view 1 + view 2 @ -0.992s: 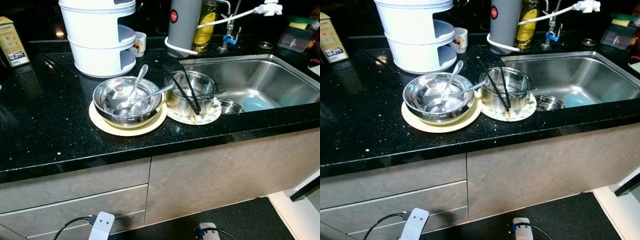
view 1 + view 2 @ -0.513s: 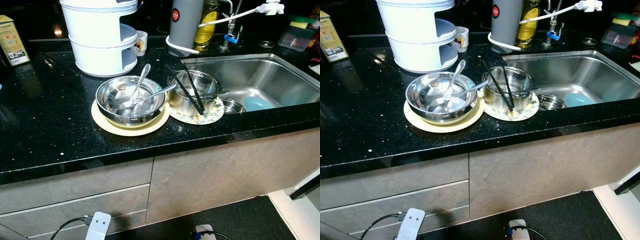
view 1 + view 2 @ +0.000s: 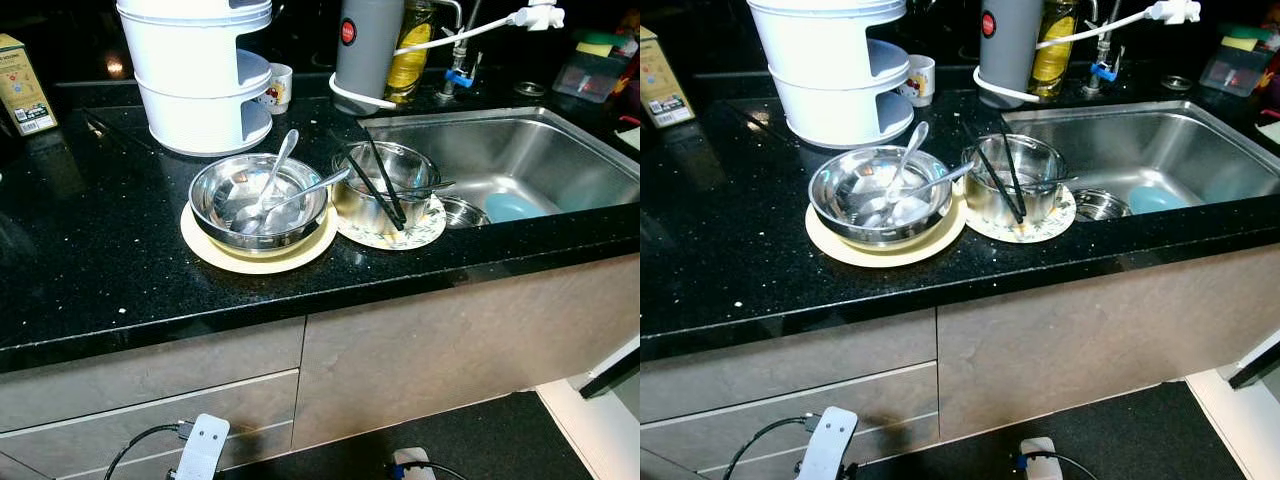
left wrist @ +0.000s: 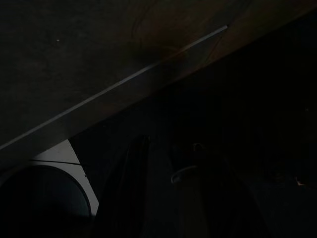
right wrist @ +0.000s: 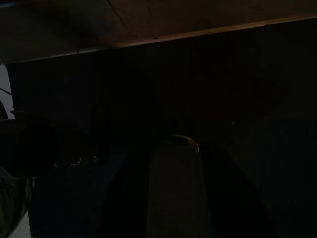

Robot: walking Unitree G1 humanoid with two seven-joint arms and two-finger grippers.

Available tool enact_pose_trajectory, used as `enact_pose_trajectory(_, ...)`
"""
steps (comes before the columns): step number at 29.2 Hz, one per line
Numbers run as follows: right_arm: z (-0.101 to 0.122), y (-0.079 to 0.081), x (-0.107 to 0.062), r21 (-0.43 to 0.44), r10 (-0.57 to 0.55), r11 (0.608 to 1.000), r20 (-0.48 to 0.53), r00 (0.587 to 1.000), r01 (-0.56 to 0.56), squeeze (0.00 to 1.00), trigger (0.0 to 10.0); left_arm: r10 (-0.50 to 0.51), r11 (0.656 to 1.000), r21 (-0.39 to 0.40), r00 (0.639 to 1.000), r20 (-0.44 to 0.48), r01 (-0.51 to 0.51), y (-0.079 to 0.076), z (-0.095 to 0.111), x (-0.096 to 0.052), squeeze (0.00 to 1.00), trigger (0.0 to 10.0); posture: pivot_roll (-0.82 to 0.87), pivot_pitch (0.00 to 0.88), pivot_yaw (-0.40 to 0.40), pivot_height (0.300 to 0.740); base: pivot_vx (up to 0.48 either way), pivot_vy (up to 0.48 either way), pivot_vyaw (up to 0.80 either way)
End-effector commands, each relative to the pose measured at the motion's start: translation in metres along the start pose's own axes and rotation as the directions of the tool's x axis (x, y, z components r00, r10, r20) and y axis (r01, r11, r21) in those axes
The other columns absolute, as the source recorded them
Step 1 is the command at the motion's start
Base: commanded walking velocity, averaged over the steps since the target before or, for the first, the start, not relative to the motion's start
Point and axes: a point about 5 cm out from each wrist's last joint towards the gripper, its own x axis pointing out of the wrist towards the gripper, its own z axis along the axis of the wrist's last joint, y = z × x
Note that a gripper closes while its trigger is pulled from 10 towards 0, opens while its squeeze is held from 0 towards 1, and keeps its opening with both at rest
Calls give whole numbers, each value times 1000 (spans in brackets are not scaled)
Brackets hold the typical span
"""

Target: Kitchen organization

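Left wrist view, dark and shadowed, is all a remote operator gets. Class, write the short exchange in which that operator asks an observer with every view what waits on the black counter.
Operator: What is on the counter ahead?
Observer: A round shiny steel bowl sits on a cream round plate, with two metal spoons resting in it.
Operator: Anything beside it?
Observer: On the sink side, a smaller steel bowl stands on a patterned plate, with black chopsticks leaning in it.
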Motion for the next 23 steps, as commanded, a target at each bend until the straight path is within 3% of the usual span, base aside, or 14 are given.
enact_pose_trajectory(1,-12,3,-2,-5,10,1000,-44,999,-11,0,10000,-5,1000,20,999,-46,6,0,-12,-4,0,10000,-29,131,-46,740,0,0,0)
enact_pose_trajectory(10,-14,0,-3,15,-3,1000,-50,999,3,0,10000,-32,999,3,999,-33,32,-2,-12,-4,0,10000,-44,153,-40,740,0,0,0)
enact_pose_trajectory(12,-17,-5,-5,47,-26,998,-57,998,29,0,10000,-96,993,62,995,-1,96,-10,-9,-5,0,10000,-38,162,-52,740,0,0,0)
enact_pose_trajectory(14,-24,-5,-7,6,0,1000,-76,997,1,0,10000,-203,962,193,979,35,193,-20,-7,-10,0,10000,-22,168,-52,740,0,0,0)
enact_pose_trajectory(19,-26,-5,-8,14,-9,1000,-75,997,10,0,10000,-224,938,273,974,16,212,-23,-10,-12,0,10000,-20,163,-37,740,0,0,0)
enact_pose_trajectory(21,-24,-5,-8,37,-20,999,-54,998,22,0,10000,-243,924,326,965,98,200,-24,-3,-18,0,10000,-29,152,-35,740,0,0,0)
enact_pose_trajectory(23,-24,-5,-8,36,-18,999,-49,999,20,0,10000,-242,926,326,962,125,191,-24,0,-20,0,10000,-27,149,-37,740,0,0,0)
